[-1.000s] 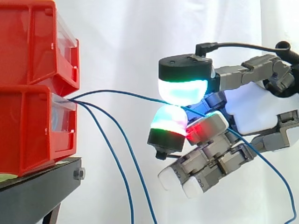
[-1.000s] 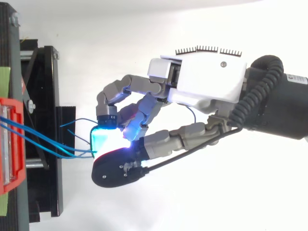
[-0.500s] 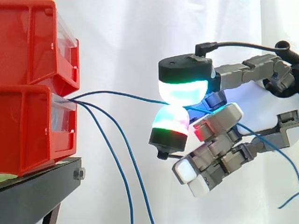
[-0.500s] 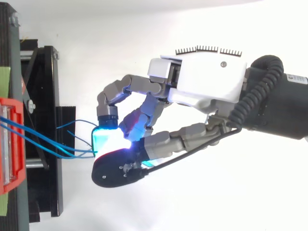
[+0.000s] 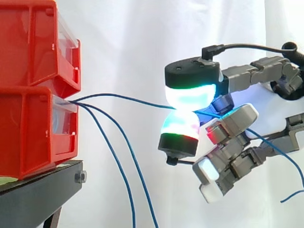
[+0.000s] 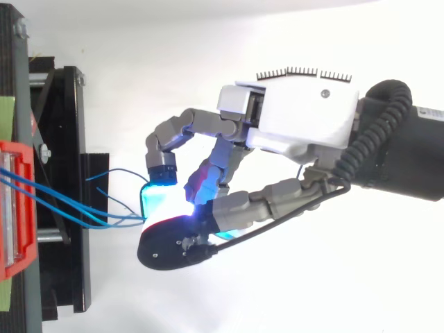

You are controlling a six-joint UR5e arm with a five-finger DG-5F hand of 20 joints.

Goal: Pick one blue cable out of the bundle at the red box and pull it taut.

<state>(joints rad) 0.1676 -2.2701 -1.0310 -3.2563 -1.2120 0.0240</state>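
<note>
1. One blue cable (image 5: 133,97) runs in a shallow arc from the front of the lower red bin (image 5: 33,133), at the left edge of the side view, to centre-right of the frame — there it is nipped between glowing pads (image 5: 190,97).
2. Past the pinch, its loose tail drops toward the lower right corner.
3. Pinching it is the hand (image 6: 298,118) — thumb and a finger pressed together on the cable, the rest bent below.
4. Two more blue cables (image 5: 114,160) hang from the same bin toward the bottom edge.
5. An upper red bin (image 5: 33,42) sits on the lower one; a black stand (image 5: 33,199) carries both, with a white curtain (image 5: 133,42) behind.
</note>
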